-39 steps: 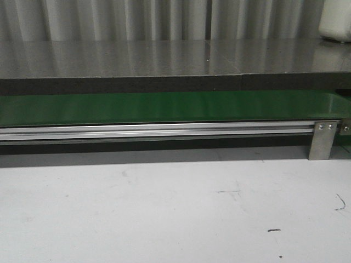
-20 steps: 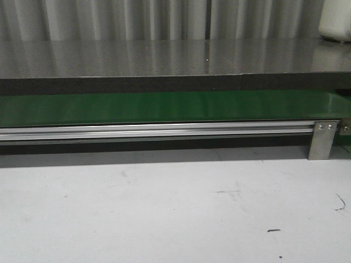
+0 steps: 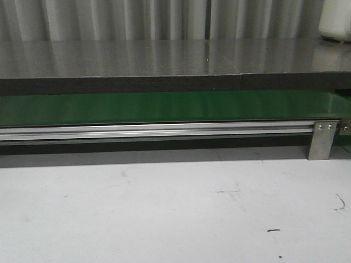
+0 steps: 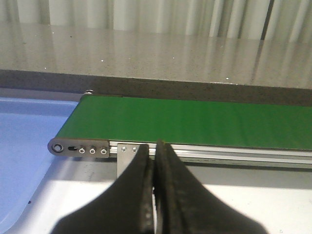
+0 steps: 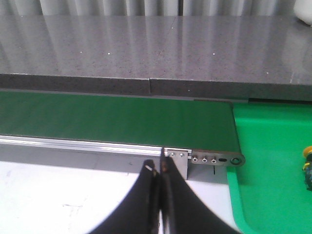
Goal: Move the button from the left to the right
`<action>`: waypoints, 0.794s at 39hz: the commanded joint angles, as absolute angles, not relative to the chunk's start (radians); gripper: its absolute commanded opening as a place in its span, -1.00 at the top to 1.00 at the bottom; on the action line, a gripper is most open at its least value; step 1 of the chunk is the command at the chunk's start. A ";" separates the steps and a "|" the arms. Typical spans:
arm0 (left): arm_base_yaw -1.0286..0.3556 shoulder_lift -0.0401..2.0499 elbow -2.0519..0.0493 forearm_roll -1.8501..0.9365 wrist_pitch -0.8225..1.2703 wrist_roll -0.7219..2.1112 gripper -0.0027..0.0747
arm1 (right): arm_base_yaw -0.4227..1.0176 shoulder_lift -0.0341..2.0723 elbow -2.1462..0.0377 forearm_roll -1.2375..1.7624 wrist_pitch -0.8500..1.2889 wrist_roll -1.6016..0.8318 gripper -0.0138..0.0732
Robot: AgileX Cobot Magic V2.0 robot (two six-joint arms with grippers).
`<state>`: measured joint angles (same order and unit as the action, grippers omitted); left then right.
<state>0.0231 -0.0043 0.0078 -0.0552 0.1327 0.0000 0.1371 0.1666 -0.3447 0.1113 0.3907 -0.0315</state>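
Left gripper point(image 4: 155, 156): fingers pressed together, nothing between them.
Right gripper point(image 5: 160, 170): fingers pressed together, holding nothing.
Button point(image 5: 308, 165): only partly visible, in green tray point(image 5: 273, 185) past the belt's end.
Belt point(image 3: 164, 107): bare green.
Blue tray point(image 4: 24, 146): beside belt's other end.

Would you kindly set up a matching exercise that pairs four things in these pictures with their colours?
Things:
1. conveyor belt
2. tray beside the belt's left end
3. countertop behind the belt
4. rail along the belt's near edge

Colours:
A. silver
B. pale blue
C. green
D. speckled grey

Pairs: 1-C, 2-B, 3-D, 4-A
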 commanded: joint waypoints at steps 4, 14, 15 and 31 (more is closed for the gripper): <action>0.024 -0.022 0.035 -0.064 0.046 -0.014 0.99 | 0.140 0.177 -0.369 0.083 0.304 -0.037 0.84; 0.024 -0.022 0.035 -0.064 0.046 -0.014 0.99 | 0.105 0.069 -0.190 0.083 0.189 -0.038 0.84; 0.024 -0.022 0.035 -0.064 0.046 -0.014 0.99 | 0.092 0.044 -0.165 0.083 0.173 -0.038 0.84; 0.024 -0.022 0.035 -0.064 0.046 -0.014 0.99 | 0.036 -0.027 0.018 0.084 0.141 -0.037 0.84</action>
<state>0.0231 -0.0043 0.0078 -0.0552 0.1327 0.0000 0.0409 -0.0092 0.0284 0.0938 0.2115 -0.0315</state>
